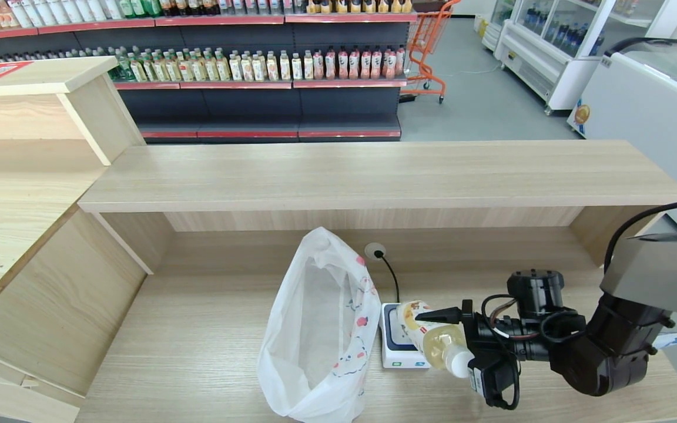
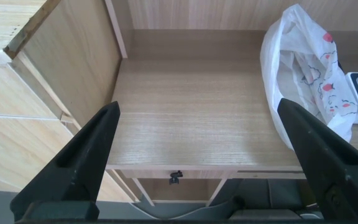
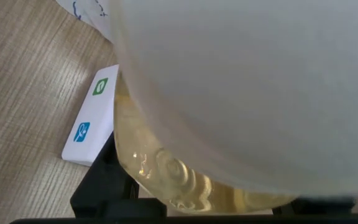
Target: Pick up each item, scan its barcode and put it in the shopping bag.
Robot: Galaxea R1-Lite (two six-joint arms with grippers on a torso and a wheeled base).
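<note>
**Bottle (image 3: pixel 241 93) over the scanner (image 3: pixel 95 121): get the code read before bagging**

Right wrist view: crowds the lens with its white cap, pale yellow drink behind clear plastic showing past it. Sits above a white corner of the scanner on the wooden counter (image 3: pixel 23 93). Impossible to judge contact with the scanner from here.

Head view: hangs in the right gripper (image 1: pixel 441 335), clamped round the mid-body, above the scanner's near-right part and just beside the open-mouthed shopping bag (image 1: pixel 321 329). Lies nearly flat, with the long axis set diagonally. Points base and label end away from the robot and toward the bag, and the white cap back toward the robot and its right. Looks like the scanning step, judging by that placement. To do it well:
- Keep the grip firm.
- Roll the wrist slowly until the label's barcode faces down at the window.
- Hold low but apart from it, then pause.

Cannot see the barcode, so no telling which way to roll. Afterwards, probably best to carry base-first toward the bag's mouth.

Left wrist view: shows the left gripper (image 2: pixel 197 106) spread wide and empty above bare counter, apart from the bag.
</note>
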